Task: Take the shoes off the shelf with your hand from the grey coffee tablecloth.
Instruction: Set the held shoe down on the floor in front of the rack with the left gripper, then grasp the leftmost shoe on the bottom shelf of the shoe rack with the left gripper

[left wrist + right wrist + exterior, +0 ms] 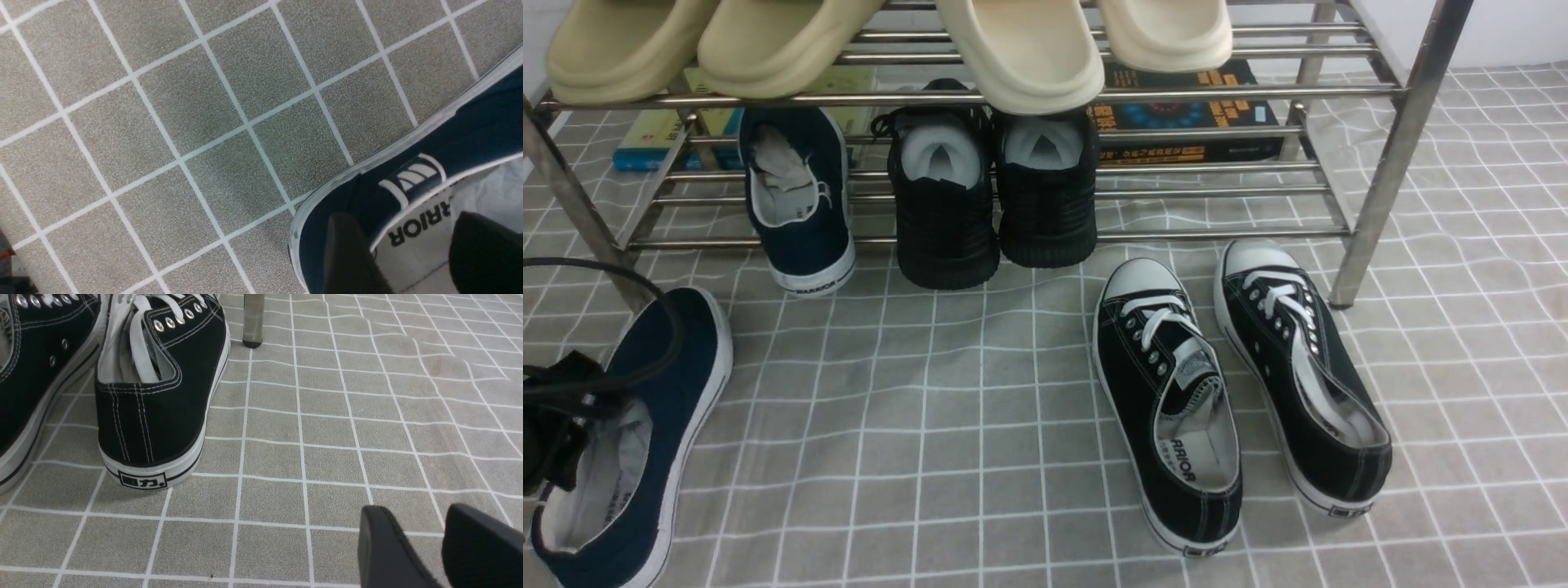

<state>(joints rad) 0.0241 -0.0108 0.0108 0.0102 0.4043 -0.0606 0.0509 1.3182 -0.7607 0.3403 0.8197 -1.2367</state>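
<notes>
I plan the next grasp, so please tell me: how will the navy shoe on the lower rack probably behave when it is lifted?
The navy shoe looks like thin canvas, so its sides may bend when squeezed. Its thick white sole probably stays stiffer. It slopes across narrow, shiny tubes, so it might slide if pushed.

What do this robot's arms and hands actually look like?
The left hand looks dark, almost black, with two blunt, rounded fingers; near it are small shiny metal bits and a looping black cable. The right hand has two similar plain, dark grey fingers. I see no markings on either. The rest of the arms is out of view, so I can't describe it.
</notes>
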